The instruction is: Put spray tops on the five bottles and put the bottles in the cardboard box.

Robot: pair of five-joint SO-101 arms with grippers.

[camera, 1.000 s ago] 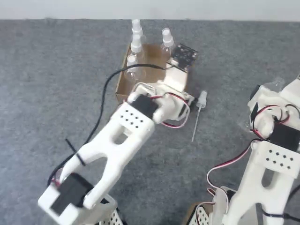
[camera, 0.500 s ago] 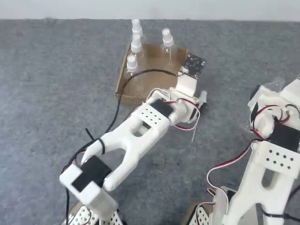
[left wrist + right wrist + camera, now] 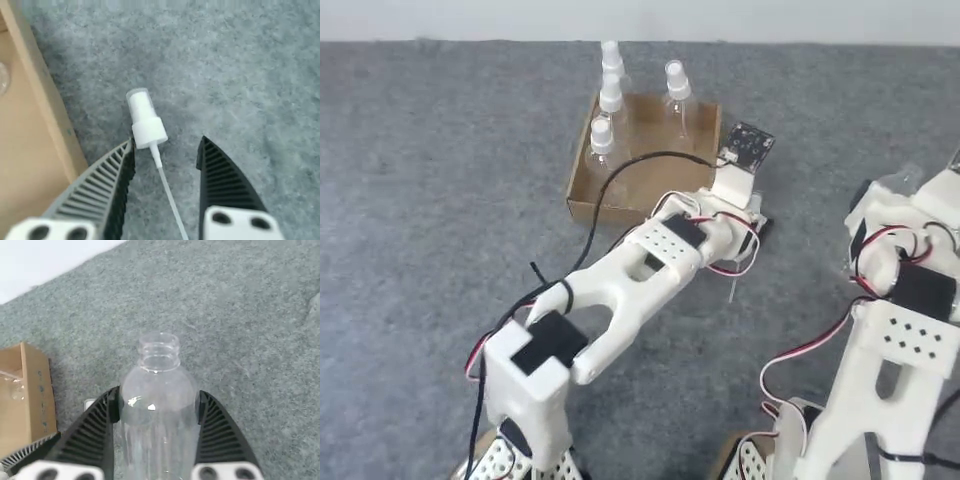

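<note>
A loose white spray top [image 3: 145, 122] with a long dip tube lies on the grey carpet just beside the cardboard box [image 3: 30, 125]. My left gripper [image 3: 167, 150] is open and low over it, one finger on each side of the tube. In the high view this gripper [image 3: 752, 216] sits at the box's right side, with the tube's end [image 3: 732, 290] sticking out below it. My right gripper [image 3: 159, 405] is shut on an uncapped clear bottle [image 3: 157, 390], held upright. Several bottles with spray tops [image 3: 611, 95] stand in the cardboard box [image 3: 620, 208].
The left arm [image 3: 630, 275] stretches diagonally from the near left to the box, its black cable looping over the box's front wall. The right arm [image 3: 900, 290] stands at the right edge. Open carpet lies left of the box and between the arms.
The left arm swung right, from over the box to the carpet beside it, and now covers the spray top. The right arm kept still with its bottle.
</note>
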